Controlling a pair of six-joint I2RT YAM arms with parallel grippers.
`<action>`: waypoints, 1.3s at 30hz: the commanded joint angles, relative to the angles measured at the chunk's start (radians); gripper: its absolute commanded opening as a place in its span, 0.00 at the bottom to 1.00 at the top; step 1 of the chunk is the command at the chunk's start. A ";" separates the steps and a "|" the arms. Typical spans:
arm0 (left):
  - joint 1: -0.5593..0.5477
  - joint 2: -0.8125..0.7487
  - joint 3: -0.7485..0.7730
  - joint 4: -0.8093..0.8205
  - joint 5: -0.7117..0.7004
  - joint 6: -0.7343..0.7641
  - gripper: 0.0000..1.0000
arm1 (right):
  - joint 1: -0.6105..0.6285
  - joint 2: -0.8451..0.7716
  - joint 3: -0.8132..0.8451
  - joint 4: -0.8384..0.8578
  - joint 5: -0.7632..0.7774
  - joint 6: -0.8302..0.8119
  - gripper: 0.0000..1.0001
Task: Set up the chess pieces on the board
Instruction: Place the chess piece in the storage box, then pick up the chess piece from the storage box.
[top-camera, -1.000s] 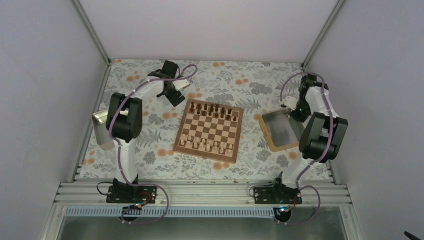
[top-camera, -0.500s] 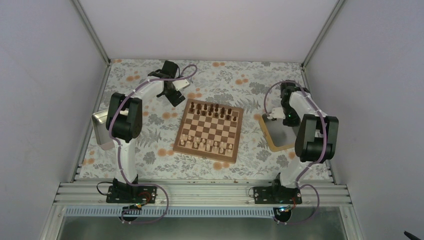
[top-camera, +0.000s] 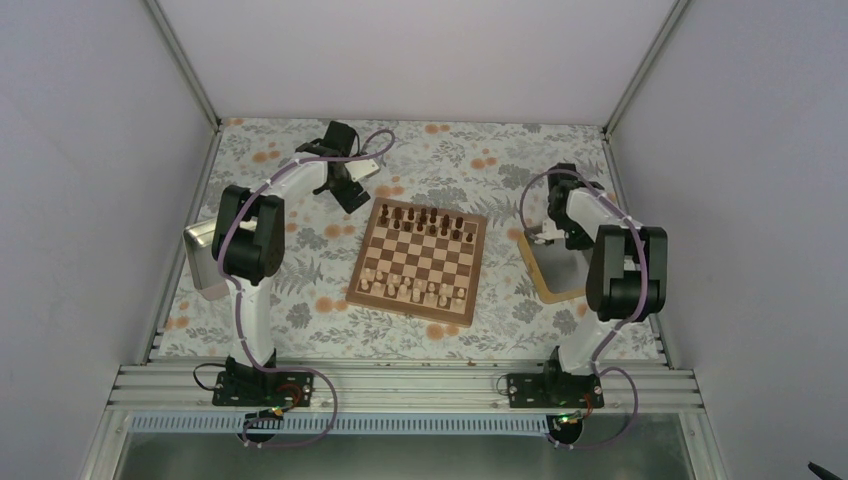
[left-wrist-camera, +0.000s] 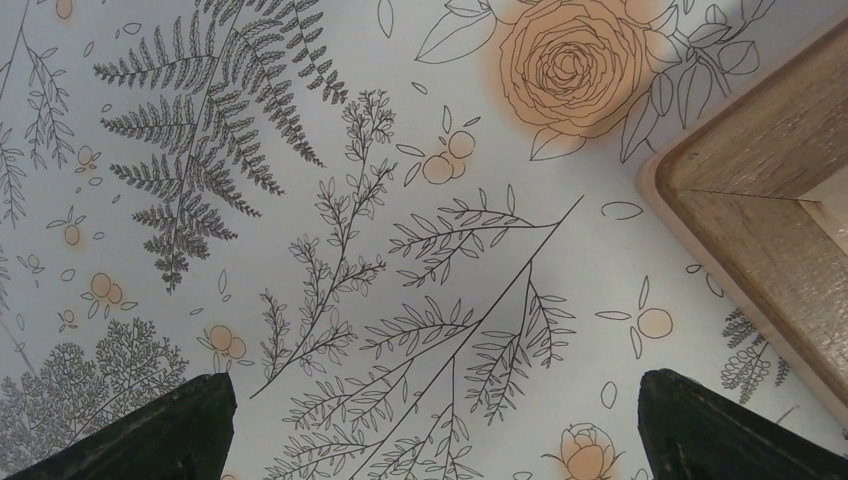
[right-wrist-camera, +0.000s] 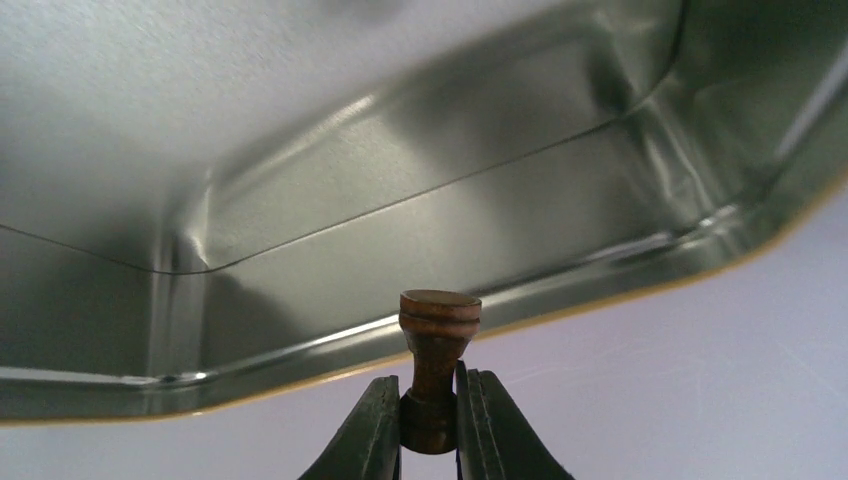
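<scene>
bench (top-camera: 300, 320): floral cloth, both arms bolted at 6 o'clock edge
pale pieces (top-camera: 415, 288): two rows on the board's 6 o'clock side
board (top-camera: 420, 258): mid bench, turned slightly; one corner shows at 3 o'clock in the left wrist view (left-wrist-camera: 760, 200)
tan-rimmed tray (top-camera: 555, 268): at 3 o'clock of the board, just beside it, largely under the right arm; the right wrist view shows a bare metal inside (right-wrist-camera: 400, 200)
metal tray (top-camera: 200, 255): at 9 o'clock of the board, well apart, partly hidden by the left arm
right tool (top-camera: 545, 232): over the tray's 12 to 1 o'clock part; fingers narrow (right-wrist-camera: 430, 440), clamped on one piece
chess piece (right-wrist-camera: 435, 350): dark brown, pinched at its rounded end, flat disc end tilted toward the wrist camera, tray wall behind it
chess pieces (top-camera: 425, 220): dark, two rows on the board's 12 o'clock side
left tool (top-camera: 345, 190): at 11 o'clock of the board, near its corner; fingers wide (left-wrist-camera: 430, 430), nothing between them, only cloth below
</scene>
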 joint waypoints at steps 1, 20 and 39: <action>-0.005 0.009 -0.005 -0.011 0.018 0.008 1.00 | 0.013 0.034 -0.034 0.039 0.068 -0.037 0.10; -0.004 0.024 0.002 -0.021 0.021 0.010 1.00 | 0.000 0.021 0.129 -0.092 -0.169 0.094 0.37; -0.014 0.029 -0.003 -0.018 0.001 0.006 1.00 | -0.369 -0.012 0.085 -0.084 -0.790 -0.032 0.47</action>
